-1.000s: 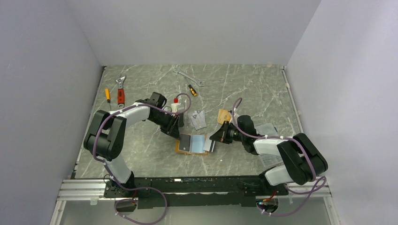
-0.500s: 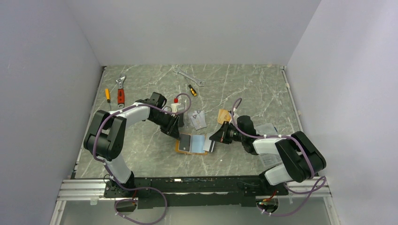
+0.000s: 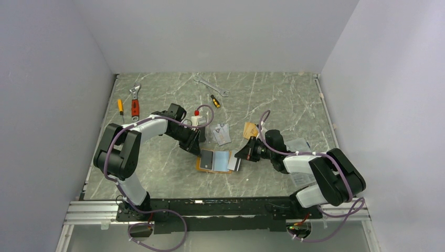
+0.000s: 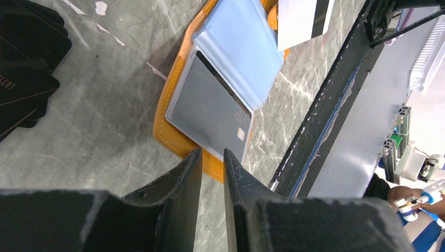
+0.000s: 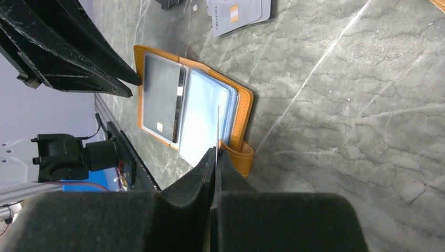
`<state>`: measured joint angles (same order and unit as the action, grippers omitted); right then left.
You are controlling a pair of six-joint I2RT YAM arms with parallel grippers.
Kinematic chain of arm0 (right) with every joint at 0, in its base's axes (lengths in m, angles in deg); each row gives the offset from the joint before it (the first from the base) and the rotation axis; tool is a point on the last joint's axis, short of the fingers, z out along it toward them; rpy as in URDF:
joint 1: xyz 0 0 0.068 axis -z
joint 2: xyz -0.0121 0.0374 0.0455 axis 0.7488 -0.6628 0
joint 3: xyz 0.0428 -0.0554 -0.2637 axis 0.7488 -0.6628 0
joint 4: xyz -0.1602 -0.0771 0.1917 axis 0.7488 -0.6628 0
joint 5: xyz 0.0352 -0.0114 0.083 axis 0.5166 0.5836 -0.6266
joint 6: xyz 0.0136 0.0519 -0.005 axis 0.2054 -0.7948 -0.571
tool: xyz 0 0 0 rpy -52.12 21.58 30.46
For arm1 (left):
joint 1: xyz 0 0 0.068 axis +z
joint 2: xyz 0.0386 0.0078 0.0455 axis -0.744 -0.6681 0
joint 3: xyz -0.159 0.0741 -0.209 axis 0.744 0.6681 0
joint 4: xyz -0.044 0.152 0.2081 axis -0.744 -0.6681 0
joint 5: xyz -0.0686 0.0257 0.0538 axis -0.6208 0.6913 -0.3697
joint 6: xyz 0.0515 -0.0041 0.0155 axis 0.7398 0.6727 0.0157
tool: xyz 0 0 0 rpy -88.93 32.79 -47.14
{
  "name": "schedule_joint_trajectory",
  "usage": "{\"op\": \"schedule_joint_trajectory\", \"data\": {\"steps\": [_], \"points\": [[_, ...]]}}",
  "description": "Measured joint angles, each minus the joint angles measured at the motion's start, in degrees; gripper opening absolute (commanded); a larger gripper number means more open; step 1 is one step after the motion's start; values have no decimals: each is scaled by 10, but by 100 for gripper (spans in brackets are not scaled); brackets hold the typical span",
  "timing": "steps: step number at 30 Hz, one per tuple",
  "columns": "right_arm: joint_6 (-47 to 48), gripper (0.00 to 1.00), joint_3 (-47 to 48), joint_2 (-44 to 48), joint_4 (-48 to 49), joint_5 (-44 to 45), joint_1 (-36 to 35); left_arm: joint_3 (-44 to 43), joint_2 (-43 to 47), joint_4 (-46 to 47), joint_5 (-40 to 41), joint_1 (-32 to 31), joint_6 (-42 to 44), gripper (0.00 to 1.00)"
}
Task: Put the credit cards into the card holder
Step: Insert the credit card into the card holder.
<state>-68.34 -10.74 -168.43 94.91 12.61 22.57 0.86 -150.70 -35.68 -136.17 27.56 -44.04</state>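
The card holder (image 3: 207, 169) lies open on the table, orange, with a grey card (image 4: 210, 107) in its left pocket and clear pockets (image 4: 239, 47) on the right. My right gripper (image 5: 215, 155) is shut on a thin white credit card (image 3: 234, 163) with a black stripe, edge-on (image 5: 217, 128) above the clear pockets, by the snap tab (image 5: 240, 156). My left gripper (image 4: 212, 154) stands at the holder's left edge (image 4: 170, 139), its jaws a narrow gap apart with nothing between them. More grey cards (image 3: 222, 134) and an orange-tan card (image 3: 250, 129) lie beyond the holder.
Dark cards (image 4: 23, 63) lie beside the left gripper. A red-handled wrench (image 3: 135, 102), a yellow screwdriver (image 3: 120, 107), a silver spanner (image 3: 211, 85) and a small screwdriver (image 3: 215, 101) sit at the back. A clear bag (image 3: 299, 144) lies right.
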Motion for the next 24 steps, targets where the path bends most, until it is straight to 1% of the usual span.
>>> {"op": "schedule_joint_trajectory", "data": {"steps": [7, 14, 24], "points": [[-2, 0, 0, 0, 4, -2, 0, 0, 0, -2, 0, 0, 2, 26], [10, 0, 0, 19, -17, 0, 0, -1, 0, -3, 0, 0, 4, 25], [9, 0, 0, 20, -20, -2, 0, -1, 0, -4, -2, 0, 5, 24]]}}
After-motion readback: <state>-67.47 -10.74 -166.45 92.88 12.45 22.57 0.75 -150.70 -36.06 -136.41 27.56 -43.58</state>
